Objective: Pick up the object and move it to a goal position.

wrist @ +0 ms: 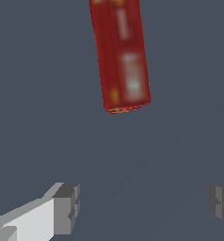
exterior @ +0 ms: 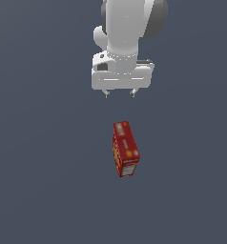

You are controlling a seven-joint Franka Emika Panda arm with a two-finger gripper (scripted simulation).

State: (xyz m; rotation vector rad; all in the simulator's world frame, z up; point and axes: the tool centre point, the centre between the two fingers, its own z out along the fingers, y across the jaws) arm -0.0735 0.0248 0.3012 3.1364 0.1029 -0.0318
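The object, a tall narrow red box (exterior: pixel 125 148) with orange-yellow side graphics and blurry white label panels, rests on the grey floor in the middle of the exterior view. In the wrist view the red box (wrist: pixel 122 54) shows its long red face with white panels. My gripper (exterior: pixel 119 93) hangs above the floor, behind the box in the exterior view and apart from it. Its jaws are wide open and empty. In the wrist view the gripper (wrist: pixel 144 204) shows two grey fingertips (wrist: pixel 67 207) far apart, with the box beyond them.
A plain dark grey floor (exterior: pixel 39 167) surrounds the box on all sides. The white arm body (exterior: pixel 127 28) fills the upper middle of the exterior view.
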